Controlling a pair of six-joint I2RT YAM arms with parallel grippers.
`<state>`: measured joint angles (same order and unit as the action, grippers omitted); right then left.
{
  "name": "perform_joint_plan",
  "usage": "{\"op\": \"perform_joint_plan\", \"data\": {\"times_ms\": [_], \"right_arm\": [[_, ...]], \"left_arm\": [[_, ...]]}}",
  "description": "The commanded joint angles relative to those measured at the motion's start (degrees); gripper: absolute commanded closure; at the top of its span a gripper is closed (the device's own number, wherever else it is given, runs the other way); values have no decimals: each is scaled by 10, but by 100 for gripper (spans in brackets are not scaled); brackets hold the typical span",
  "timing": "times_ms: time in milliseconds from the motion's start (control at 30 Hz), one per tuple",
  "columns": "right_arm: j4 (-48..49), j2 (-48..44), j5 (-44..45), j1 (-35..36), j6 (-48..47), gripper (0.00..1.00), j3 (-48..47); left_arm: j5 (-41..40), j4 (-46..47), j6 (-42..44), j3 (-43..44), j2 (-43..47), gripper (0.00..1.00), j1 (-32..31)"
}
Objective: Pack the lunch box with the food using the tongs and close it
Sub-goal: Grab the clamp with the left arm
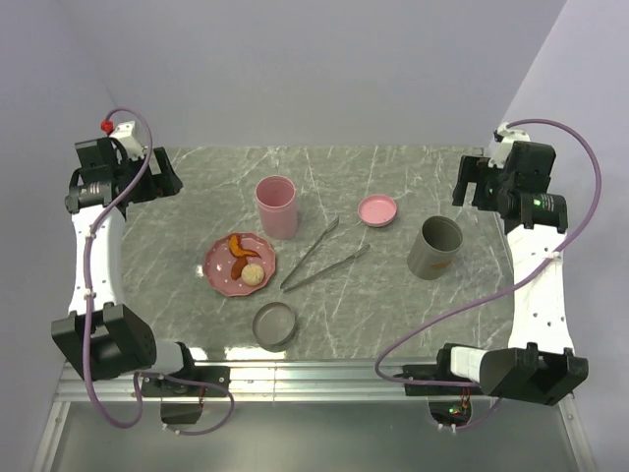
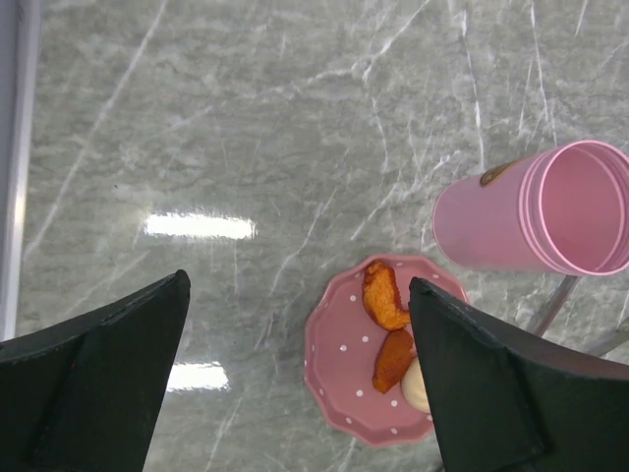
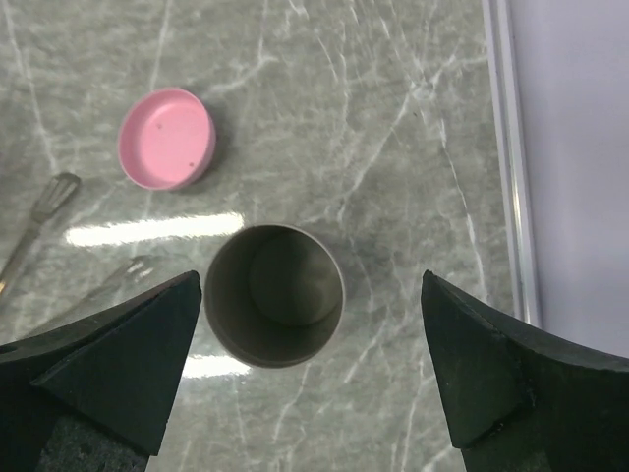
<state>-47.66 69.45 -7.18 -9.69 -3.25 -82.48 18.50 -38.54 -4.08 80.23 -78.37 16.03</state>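
- Silvery tongs (image 1: pixel 319 256) lie flat on the table (image 1: pixel 197 177) between the plate and the grey cup. Their arms spread in a wide V and hold nothing. The joined end points at the plate and the tips point toward the pink lid, so either arm could probably reach them.
- Food sits on the plate (image 1: pixel 221 275), left of the tongs. The strip (image 1: pixel 238 246) is on the far side and the ball (image 1: pixel 254 274) is just beside it on the near side. Nothing is packed yet.
- Pink cup (image 1: pixel 276 205) stands upright just behind the plate with its mouth open. Its pink lid (image 1: pixel 377 209) lies apart to the right, past the tongs' tips.
- Grey cup (image 1: pixel 435 247) also stands upright and open, at the right. What looks like its grey lid (image 1: pixel 274 324) lies near the front edge.
- Open tops suit loading from above. I cannot tell which cup is the lunch box.
- Left gripper (image 2: pixel 300 285) hangs at the far left, jaws spread wide and empty, with the plate and pink cup in its camera's view.
- Right gripper (image 3: pixel 311 275) hangs at the far right, equally wide and empty. The grey cup shows between its fingers.
- Lifting the tongs looks like the first step. They are thin metal on smooth stone and may skid. The grip must cross both arms so it can squeeze them.
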Motion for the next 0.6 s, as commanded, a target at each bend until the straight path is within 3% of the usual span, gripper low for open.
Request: {"op": "perform_joint_plan", "data": {"times_ms": [0,233,367,467,567], "right_arm": [[-18,-4,26,5,-20,0,-16],[-30,-30,1,23,-55,0,7],[-42,-45,-63,24,-63,0,8],[-42,-48,-93,23,-57,0,8],[-52,-42,-115,24,-62,0,2]], "left_arm": [[8,40,22,-2,51,1,-2],[110,42,175,-32,124,1,-3],[154,-49,239,5,106,1,-27],[132,-58,234,-20,123,0,-88],[62,-6,231,-124,163,1,-181]]}}
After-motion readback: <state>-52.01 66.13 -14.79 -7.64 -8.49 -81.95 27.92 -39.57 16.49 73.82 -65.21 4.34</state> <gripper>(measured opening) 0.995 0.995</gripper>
